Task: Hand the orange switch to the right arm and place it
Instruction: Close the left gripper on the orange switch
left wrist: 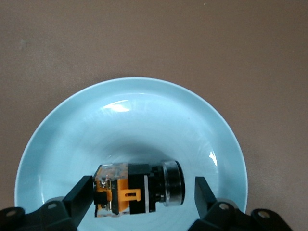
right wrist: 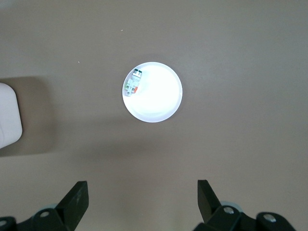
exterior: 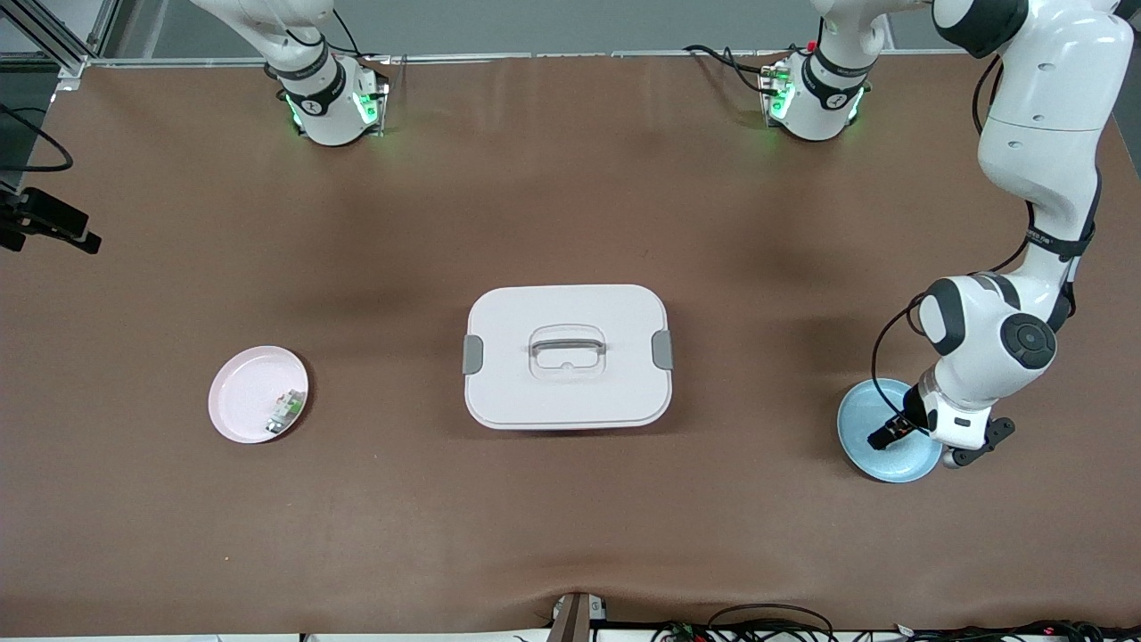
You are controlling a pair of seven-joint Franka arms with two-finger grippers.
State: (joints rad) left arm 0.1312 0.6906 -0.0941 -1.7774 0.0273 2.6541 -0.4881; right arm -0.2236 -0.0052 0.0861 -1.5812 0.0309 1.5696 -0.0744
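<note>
Currently the left gripper (left wrist: 143,195) sits low over the blue plate (exterior: 860,446) at the left arm's end of the table, fingers spread wide on either side of the orange switch (left wrist: 138,188). Neither finger touches it; the switch lies on its side in the plate. Right gripper (right wrist: 143,201) waits high over the pink plate (exterior: 236,397) at the right arm's end, jaws open and empty. That plate holds the white-and-green part (exterior: 286,411). Closed white box (exterior: 567,357) sits mid-table between the plates.
</note>
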